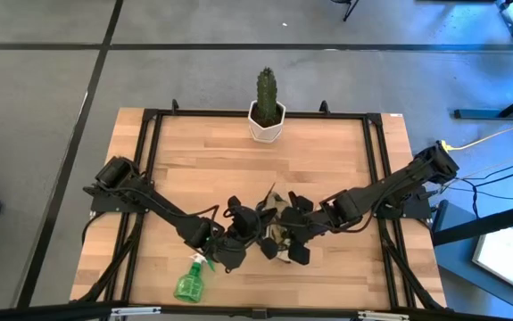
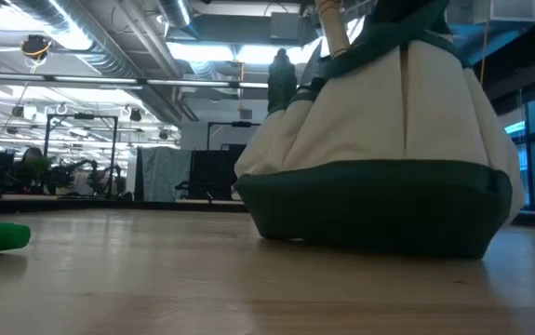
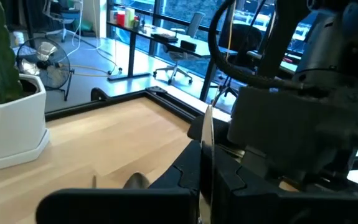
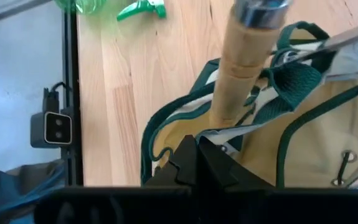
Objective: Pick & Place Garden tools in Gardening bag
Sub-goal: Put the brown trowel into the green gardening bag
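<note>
1. My right hand (image 1: 285, 239) is closed over the olive-and-tan fabric gardening bag (image 2: 379, 158) at mid-worktop; a wooden-handled tool (image 4: 241, 68) stands in its mouth.
2. My left hand (image 1: 238, 239) is shut just beside the bag; what it pinches, I cannot tell.
3. The translucent green spray bottle (image 1: 190, 282) lies near the front edge, likely next: open, reach, grasp, carry it in.

Left pincer (image 1: 238, 234) closed, right pincer (image 1: 285, 234) closed; arms converge low, mid-table.

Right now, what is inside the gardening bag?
A wooden tool handle sticks up out of the gardening bag. Its working end and anything deeper are hidden by the fabric.
</note>
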Controlling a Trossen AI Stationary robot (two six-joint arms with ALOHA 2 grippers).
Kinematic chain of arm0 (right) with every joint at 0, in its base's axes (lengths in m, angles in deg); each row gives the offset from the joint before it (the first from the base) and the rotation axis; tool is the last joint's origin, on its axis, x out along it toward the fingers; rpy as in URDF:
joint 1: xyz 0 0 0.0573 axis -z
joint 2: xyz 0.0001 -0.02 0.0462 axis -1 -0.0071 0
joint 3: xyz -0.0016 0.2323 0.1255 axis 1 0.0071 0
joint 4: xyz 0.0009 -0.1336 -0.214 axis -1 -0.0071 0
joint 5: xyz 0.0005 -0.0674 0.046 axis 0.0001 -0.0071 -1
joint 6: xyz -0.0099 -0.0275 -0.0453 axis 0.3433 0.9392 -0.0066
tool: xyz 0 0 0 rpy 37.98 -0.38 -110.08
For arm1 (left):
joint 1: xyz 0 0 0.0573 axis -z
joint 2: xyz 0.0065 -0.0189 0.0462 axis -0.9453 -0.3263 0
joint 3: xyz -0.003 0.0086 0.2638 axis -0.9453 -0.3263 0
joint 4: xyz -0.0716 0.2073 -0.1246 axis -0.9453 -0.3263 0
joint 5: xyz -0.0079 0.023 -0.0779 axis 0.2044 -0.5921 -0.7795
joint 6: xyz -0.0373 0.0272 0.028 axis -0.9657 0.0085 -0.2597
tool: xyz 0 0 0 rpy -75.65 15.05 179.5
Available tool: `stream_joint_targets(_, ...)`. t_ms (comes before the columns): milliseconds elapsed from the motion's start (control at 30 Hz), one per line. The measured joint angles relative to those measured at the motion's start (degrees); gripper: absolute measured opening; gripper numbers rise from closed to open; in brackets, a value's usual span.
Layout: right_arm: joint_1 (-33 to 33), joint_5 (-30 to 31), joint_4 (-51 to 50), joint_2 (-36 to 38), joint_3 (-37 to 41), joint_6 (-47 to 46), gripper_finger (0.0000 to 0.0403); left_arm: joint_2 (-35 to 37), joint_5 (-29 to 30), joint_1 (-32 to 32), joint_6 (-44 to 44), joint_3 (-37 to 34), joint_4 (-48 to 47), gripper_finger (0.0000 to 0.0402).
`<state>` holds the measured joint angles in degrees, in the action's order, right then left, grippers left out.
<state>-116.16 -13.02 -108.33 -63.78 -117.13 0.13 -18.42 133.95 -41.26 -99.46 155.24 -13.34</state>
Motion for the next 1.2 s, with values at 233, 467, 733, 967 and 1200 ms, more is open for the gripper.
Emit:
stream_joint_targets(233,-0.15,0.00,-0.93,-0.37,-0.04,1.37,0.0000,0.00,-0.42,-0.02,-0.85,0.00,-0.22,0.0001)
stream_joint_targets(467,-0.17,0.00,-0.94,-0.39,-0.04,1.74,0.0000,0.00,-0.91,0.83,-2.74,0.00,-0.24,0.0001)
stream_joint_targets(733,-0.17,-0.20,-0.92,-0.45,-0.04,2.36,0.0000,0.00,-0.20,4.01,-7.28,0.00,-1.06,0.0001)
stream_joint_targets(967,-0.20,-0.20,-0.33,-0.50,-0.04,2.78,0.0000,0.00,-0.68,4.98,-18.78,0.00,-11.03,0.0001)
stream_joint_targets(1200,-0.26,-2.02,1.02,-1.44,-0.04,3.55,0.0000,0.00,-5.61,4.28,-19.56,0.00,-12.50,0.0001)
